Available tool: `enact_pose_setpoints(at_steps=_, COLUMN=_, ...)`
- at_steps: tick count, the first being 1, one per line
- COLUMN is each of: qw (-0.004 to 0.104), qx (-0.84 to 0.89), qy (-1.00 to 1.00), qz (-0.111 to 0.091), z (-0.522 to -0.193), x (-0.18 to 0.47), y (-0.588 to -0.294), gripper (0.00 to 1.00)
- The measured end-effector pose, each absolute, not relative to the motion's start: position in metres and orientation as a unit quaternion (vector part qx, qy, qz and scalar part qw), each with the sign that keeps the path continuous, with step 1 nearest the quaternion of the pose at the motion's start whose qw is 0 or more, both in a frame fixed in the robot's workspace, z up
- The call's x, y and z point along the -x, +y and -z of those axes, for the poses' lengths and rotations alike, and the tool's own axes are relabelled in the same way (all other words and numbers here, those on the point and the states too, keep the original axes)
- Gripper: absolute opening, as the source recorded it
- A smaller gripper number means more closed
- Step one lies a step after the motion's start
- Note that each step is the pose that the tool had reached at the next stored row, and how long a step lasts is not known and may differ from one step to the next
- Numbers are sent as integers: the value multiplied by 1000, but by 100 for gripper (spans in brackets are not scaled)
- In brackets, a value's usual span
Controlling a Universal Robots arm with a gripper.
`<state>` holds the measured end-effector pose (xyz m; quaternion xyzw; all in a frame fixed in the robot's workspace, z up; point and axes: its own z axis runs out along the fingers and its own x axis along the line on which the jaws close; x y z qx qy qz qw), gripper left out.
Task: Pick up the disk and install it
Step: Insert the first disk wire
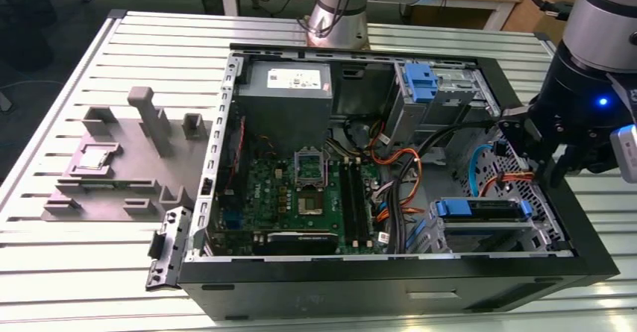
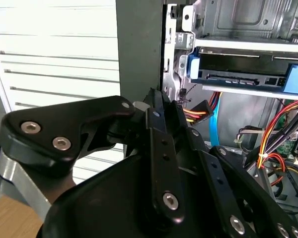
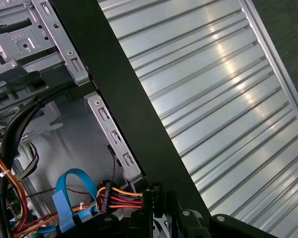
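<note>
The disk [image 1: 482, 210] lies flat in the metal drive cage at the near corner of the open computer case [image 1: 398, 287], on the exterior view's right. It is a dark drive with blue plastic rails at both ends. The second wrist view shows the disk [image 2: 238, 69] end-on, seated in the cage with its connector facing out. My gripper [image 1: 550, 169] hangs above the case's wall on the exterior view's right, a short way from the disk and not touching it. In both wrist views the gripper [image 2: 156, 97] [image 3: 158, 196] has its black fingers a little apart with nothing between them.
Orange, red and blue cables [image 1: 408, 175] run through the case between the motherboard [image 1: 298, 190] and the drive cage. A grey power-supply box [image 1: 283, 86] and an upright blue bracket [image 1: 423, 86] sit at the back. A grey fixture [image 1: 130, 153] stands on the slatted table [image 1: 80, 257].
</note>
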<state>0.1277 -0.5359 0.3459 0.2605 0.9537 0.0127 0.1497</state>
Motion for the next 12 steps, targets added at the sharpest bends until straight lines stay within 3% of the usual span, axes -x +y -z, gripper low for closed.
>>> enact_pose_setpoints(at_steps=10, qw=152, qx=-259, qy=954, qz=-6, z=-346, x=-128, y=-534, gripper=24)
enact_pose_setpoints(at_steps=12, qw=153, qx=-259, qy=954, qz=-3, z=-347, x=-127, y=-534, gripper=16)
